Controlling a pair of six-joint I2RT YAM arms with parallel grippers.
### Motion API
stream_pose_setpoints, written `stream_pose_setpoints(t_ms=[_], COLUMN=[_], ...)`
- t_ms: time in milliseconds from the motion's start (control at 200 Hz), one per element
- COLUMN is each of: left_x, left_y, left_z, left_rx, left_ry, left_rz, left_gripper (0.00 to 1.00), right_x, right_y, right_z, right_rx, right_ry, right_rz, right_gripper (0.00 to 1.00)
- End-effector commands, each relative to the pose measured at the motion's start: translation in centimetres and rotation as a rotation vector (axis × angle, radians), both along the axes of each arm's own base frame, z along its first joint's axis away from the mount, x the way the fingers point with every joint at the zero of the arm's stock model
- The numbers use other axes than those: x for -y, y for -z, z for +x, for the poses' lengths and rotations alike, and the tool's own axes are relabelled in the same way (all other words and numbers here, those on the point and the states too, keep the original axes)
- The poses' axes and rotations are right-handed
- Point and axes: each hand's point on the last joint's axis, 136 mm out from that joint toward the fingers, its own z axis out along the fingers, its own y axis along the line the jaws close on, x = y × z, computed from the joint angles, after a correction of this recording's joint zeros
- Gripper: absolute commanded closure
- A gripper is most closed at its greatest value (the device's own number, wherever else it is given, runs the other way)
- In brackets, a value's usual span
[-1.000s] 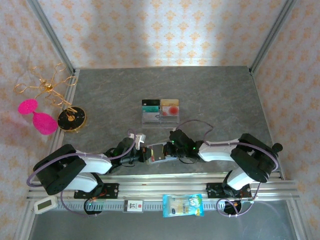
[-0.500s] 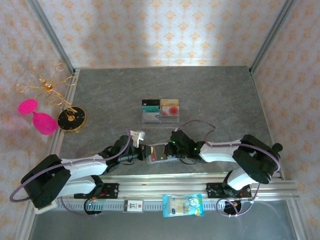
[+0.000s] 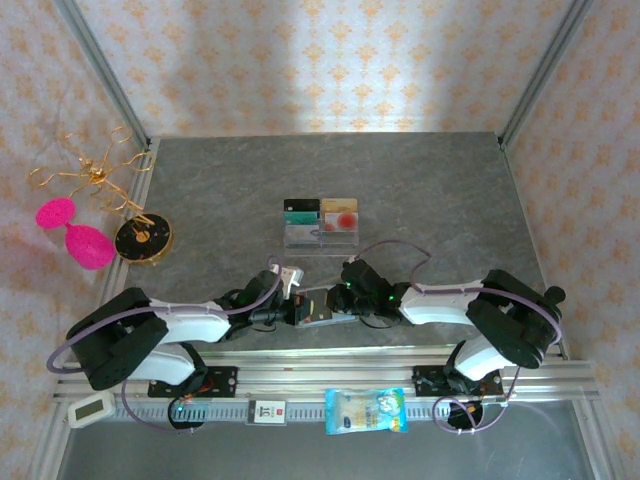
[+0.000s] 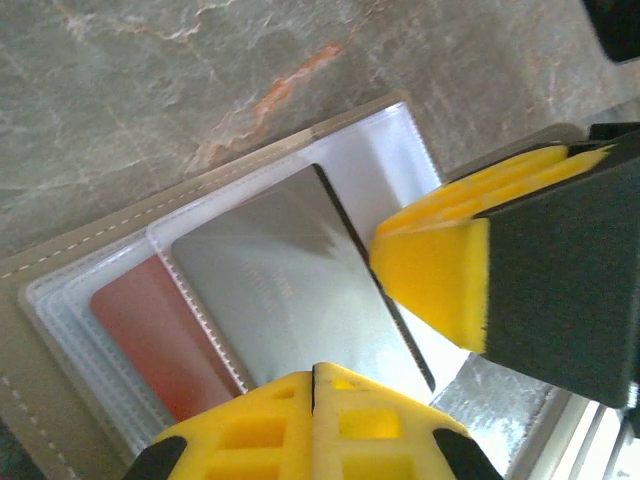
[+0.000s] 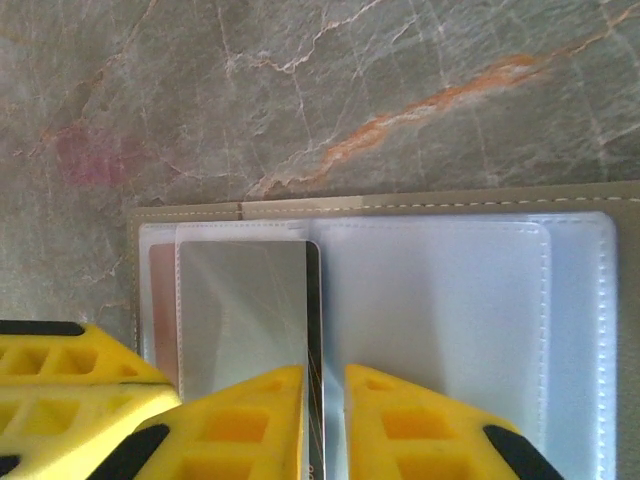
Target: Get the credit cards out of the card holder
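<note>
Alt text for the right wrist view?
An open card holder lies on a grey marbled table, a silver card in its left clear pocket and a reddish card behind. The right gripper holds its yellow jaws slightly apart over the silver card's right edge.

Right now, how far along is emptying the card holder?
Not done yet: several cards stand in the clear tray. In hand: the right jaws, slightly apart, straddle the edge of the grey card in the open card holder; the left jaws are shut over the holder. Left: that grey card and a red card sit pocketed.
</note>
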Motion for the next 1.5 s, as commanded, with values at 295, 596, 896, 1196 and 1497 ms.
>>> stream_pose_setpoints(t_ms=[295,596,896,1196,1497], left_x=[-0.9,-1.6,-0.7,2.6,1.6], left_y=[2.2,2.1,-2.0,-3.1,0.2], left_z=[-0.9,-0.6,0.5,1.0,0.9], left_rx=[-0.037,-0.029,0.061,0.081,0.034], left_ry=[0.007,-0.010,-0.005,0.066,0.047], left_rz=[0.055,0.049,-0.014,-0.037,0.048], left_gripper=[1.00,1.00,1.00,1.00,1.00], right_x=[0.6,3.9,2.5,1.1,1.2], right_y=[1.1,1.4,-1.7,-2.8,-1.0], right_z=[-0.5,-0.2,0.4,0.2,0.0], right_rx=[-0.008,0.023,0.088,0.097,0.058], right_ry=[-0.016,0.082,0.030,-0.053,-0.075], right_rz=[-0.028,-0.132,-0.067,-0.019,-0.029], right_gripper=[1.00,1.00,0.80,0.71,0.71])
